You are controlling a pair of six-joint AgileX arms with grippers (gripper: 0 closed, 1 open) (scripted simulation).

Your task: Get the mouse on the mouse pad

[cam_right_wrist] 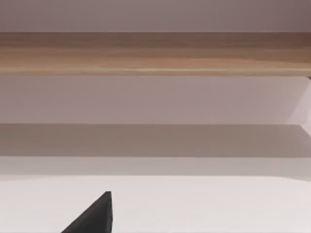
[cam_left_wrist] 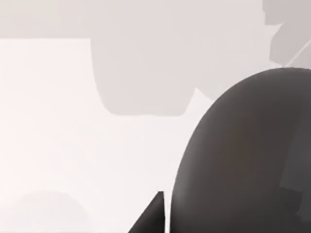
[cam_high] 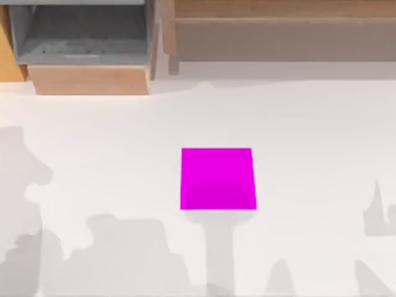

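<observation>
Top view: mouse pad (cam_high: 218, 178), a flat magenta square, lies near the middle of the white table (cam_high: 309, 136), nothing on it. Grey arm shadows fall along the table's near edge. At the far edge, left, stands a wooden box with a grey inside (cam_high: 86, 46); a long wooden shelf (cam_high: 278, 28) runs along the far right.

Left wrist view: mouse (cam_left_wrist: 243, 155), a dark grey rounded lump, sits very close to the camera, held above the white table. One dark fingertip (cam_left_wrist: 150, 218) of the left gripper shows just beside the mouse, a thin gap of table between them. Cannot tell how far this gripper is closed, but it grips the mouse.

Right wrist view: one dark fingertip (cam_right_wrist: 95, 216) of the right gripper over bare white table, facing the wooden shelf (cam_right_wrist: 155, 53). Its state cannot be told either.
</observation>
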